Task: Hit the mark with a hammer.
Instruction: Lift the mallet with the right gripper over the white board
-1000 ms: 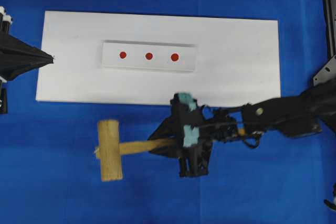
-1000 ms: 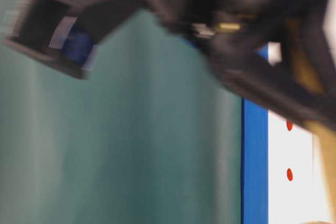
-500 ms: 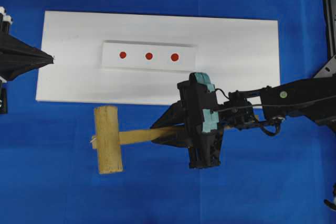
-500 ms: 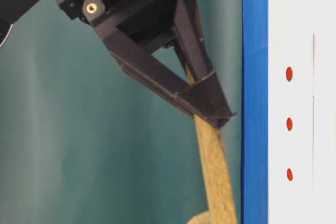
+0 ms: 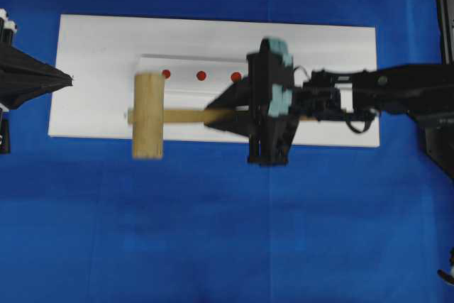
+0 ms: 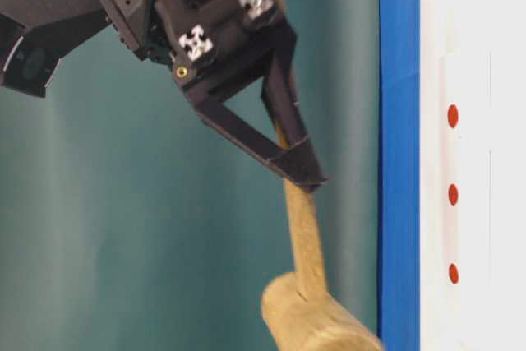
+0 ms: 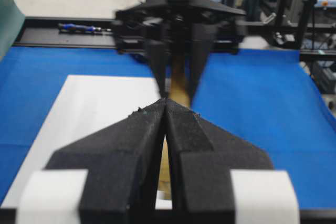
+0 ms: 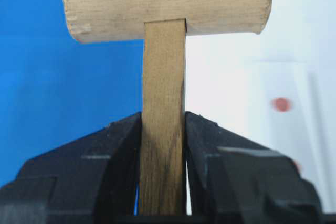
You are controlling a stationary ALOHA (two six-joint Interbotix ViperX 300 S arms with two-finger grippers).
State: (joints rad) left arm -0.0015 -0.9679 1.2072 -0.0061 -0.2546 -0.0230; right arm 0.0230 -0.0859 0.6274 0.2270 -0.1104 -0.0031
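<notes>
My right gripper (image 5: pixel 211 115) is shut on the slim handle (image 5: pixel 183 115) of the light-brown wooden hammer (image 5: pixel 148 116). It holds the hammer level over the front left part of the white board (image 5: pixel 319 54). The thick head's far end is right beside the left one of three red marks (image 5: pixel 166 74) on a raised white strip (image 5: pixel 213 89). The right wrist view shows both fingers (image 8: pixel 123 140) pressed against the handle (image 8: pixel 164 77), the head (image 8: pixel 168 3) crosswise beyond them and one red mark (image 8: pixel 282 104) to the right. My left gripper (image 5: pixel 67 78) rests shut and empty at the board's left edge.
Blue cloth (image 5: pixel 213 232) covers the table around the board. A black frame (image 5: pixel 444 5) stands at the far right edge. In the table-level view a green backdrop (image 6: pixel 123 244) fills the left, with the right gripper (image 6: pixel 300 174) and hammer head (image 6: pixel 316 326) close in front.
The right gripper has carried the hammer from the blue cloth in front of the board to over the board, with the head now beside the left mark. The left arm has not moved.
</notes>
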